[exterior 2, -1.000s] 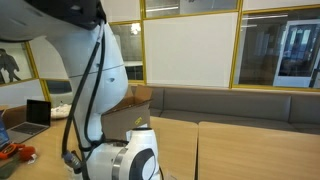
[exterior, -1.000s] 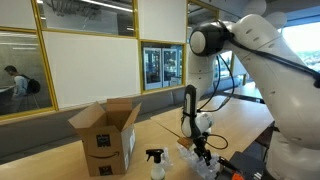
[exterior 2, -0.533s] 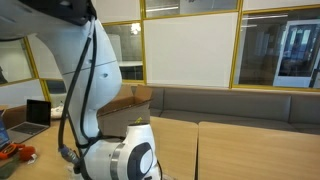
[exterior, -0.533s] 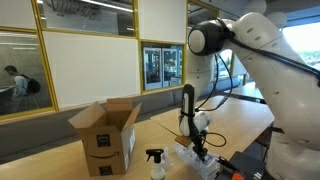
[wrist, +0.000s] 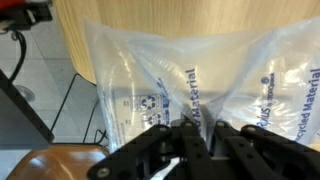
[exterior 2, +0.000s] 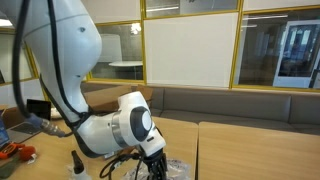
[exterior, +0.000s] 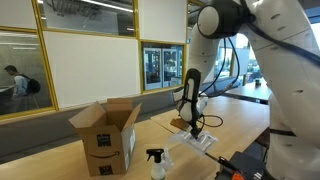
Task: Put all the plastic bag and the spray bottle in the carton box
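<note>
While its fingers press together on a fold of clear film, the gripper [exterior: 192,124] hangs over the wooden table [exterior: 245,112] with the plastic bag [exterior: 199,141] drooping beneath it. The wrist view shows the jaws closed tight, with the bag's printed film bunched between them and fanning out away from the camera. In an exterior view the bag's long axis runs from the pinch down toward the tabletop; whether its lower edge rests on the wood cannot be told. The carton box [exterior: 104,138] stands upright well apart from the gripper, flaps raised, mouth open upward, its dark arrow logo facing the camera. The spray bottle [exterior: 154,163] stands on the table between box and gripper, nearer the camera. The coming move appears to turn on one relation: the box mouth lies sideways from the fingers and seems no lower than they are. The hanging film would likely need lifting to pass over the near flap before release. The bottle sits close under that path and could be brushed by the bag.
</note>
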`<state>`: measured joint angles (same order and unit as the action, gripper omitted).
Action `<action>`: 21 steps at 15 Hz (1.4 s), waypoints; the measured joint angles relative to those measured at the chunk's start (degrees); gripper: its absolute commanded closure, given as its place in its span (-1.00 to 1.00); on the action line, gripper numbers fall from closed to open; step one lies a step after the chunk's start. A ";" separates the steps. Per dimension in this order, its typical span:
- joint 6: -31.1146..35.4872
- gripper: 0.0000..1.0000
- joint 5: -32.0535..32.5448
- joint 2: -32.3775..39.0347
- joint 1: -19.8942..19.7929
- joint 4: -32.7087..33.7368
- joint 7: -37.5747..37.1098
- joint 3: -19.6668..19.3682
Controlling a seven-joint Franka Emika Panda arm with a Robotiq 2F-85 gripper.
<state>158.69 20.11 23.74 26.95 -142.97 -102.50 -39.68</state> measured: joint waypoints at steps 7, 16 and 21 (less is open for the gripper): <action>-16.79 0.84 26.59 -18.66 11.74 5.39 -9.05 -8.71; -28.48 0.84 26.85 -29.25 -10.16 14.04 -4.79 28.50; -24.58 0.84 23.60 -26.31 -15.61 18.06 0.23 37.18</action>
<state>134.11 43.71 -2.57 11.34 -124.90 -102.26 -2.50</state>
